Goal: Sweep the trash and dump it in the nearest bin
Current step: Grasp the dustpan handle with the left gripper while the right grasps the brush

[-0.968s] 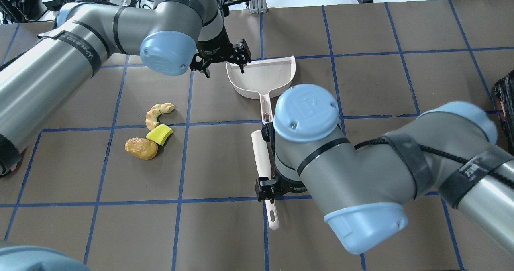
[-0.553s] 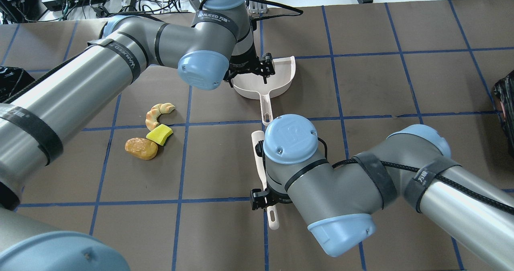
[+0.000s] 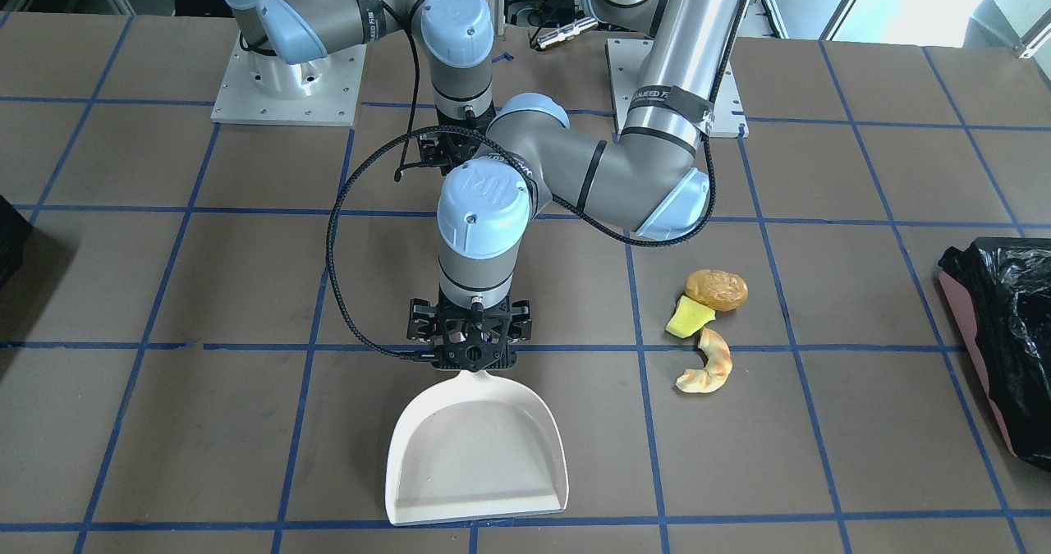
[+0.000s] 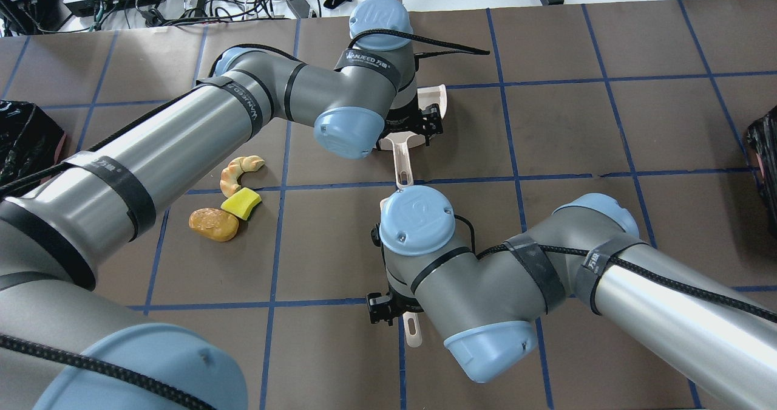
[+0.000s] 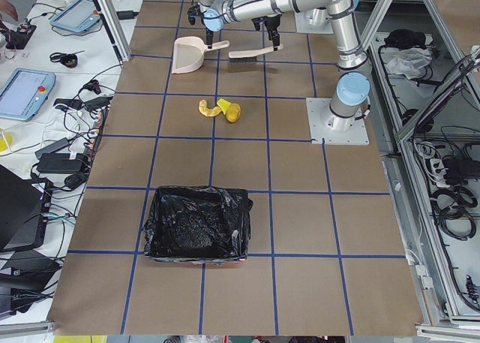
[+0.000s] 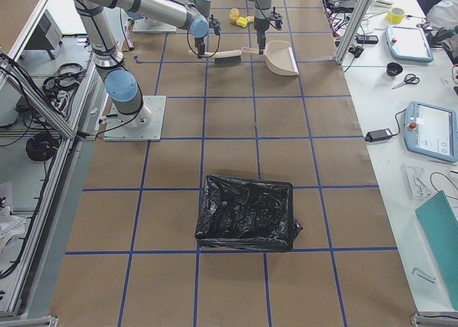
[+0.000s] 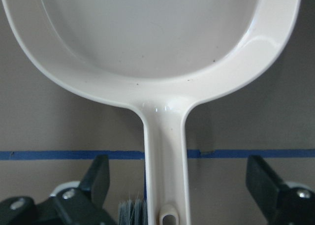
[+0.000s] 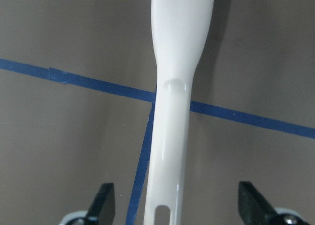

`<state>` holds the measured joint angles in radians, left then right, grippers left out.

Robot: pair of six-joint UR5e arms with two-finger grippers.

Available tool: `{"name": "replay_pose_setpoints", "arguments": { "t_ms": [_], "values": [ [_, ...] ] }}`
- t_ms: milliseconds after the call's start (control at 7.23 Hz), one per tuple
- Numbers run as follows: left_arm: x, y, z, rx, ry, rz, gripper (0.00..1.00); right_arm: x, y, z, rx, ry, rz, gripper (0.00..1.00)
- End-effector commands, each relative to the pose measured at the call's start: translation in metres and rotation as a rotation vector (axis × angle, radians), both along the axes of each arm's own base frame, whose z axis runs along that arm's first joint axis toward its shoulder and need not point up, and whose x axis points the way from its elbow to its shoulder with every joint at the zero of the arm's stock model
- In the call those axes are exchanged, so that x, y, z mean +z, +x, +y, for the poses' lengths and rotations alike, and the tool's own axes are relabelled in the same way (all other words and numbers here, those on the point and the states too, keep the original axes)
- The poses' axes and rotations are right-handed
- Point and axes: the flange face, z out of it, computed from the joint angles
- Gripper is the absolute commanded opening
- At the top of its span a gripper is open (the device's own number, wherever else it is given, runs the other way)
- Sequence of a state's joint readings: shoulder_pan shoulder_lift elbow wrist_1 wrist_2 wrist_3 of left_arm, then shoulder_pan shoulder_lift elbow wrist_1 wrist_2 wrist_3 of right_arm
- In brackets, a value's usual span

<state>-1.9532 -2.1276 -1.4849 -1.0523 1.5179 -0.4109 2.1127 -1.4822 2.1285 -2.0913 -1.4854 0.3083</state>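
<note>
- The left gripper (image 3: 470, 336) hangs over the neck of a cream, glossy plastic dustpan (image 3: 476, 455). Its black fingers (image 7: 98, 178) are spread wide on either side of the slim handle and do not touch it.
- The dustpan's scoop is smooth, shallow and rounded at the handle end. It lies flat just beyond the fingertips, with its straight lip farthest from them.
- The right gripper (image 4: 388, 304) is also wide open. It straddles the long, smooth white plastic handle of a hand brush (image 8: 179, 62), whose slotted end lies between the fingers (image 8: 103, 203), clear of both.
- A tuft of grey-blue bristles (image 7: 130, 208) shows just beside the dustpan handle, between the left gripper's fingers.
- The trash lies well out to the left gripper's left, apart from both tools:
  - a lumpy golden-brown potato-like oval (image 3: 717, 289),
  - a matte yellow-green wedge (image 3: 688, 318) touching it,
  - a ridged, curved orange-and-cream croissant piece (image 3: 706, 367) just beside the wedge.
- Farther out on that same side sits the pinkish-sided bin (image 3: 1010, 308), lined with a crinkly, glossy black bag.
- Everything rests on a matte brown table (image 3: 164, 291) gridded with blue tape.
</note>
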Motion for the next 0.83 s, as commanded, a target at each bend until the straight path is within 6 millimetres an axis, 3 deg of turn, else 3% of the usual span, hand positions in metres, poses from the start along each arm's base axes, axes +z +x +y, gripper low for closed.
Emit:
{"name": "replay_pose_setpoints", "arguments": {
  "t_ms": [0, 138, 276, 415, 553, 691],
  "values": [
    [-0.0111, -0.0013, 0.0100, -0.009, 0.071, -0.028, 0.95, -0.0129, 0.0041, 0.0018, 0.010, 0.023, 0.015, 0.87],
    [-0.0072, 0.0006, 0.0139, -0.013, 0.091, -0.039, 0.78, -0.0138, 0.0061, 0.0037, 0.017, 0.020, 0.014, 0.86],
    [-0.0065, -0.0001, 0.0152, -0.015, 0.095, -0.039, 0.76, -0.0139, 0.0060, 0.0039, 0.017, 0.022, 0.015, 0.84],
    [-0.0086, -0.0012, 0.0156, -0.016, 0.098, -0.039, 0.64, -0.0153, 0.0057, 0.0044, 0.017, 0.026, 0.017, 0.74],
    [-0.0156, -0.0020, 0.0150, -0.006, 0.110, -0.039, 0.59, -0.0163, 0.0052, 0.0052, 0.017, 0.027, 0.018, 0.64],
    [-0.0116, -0.0019, 0.0155, -0.004, 0.105, -0.036, 0.53, -0.0166, 0.0050, 0.0055, 0.017, 0.030, 0.019, 0.43]
  ]
}}
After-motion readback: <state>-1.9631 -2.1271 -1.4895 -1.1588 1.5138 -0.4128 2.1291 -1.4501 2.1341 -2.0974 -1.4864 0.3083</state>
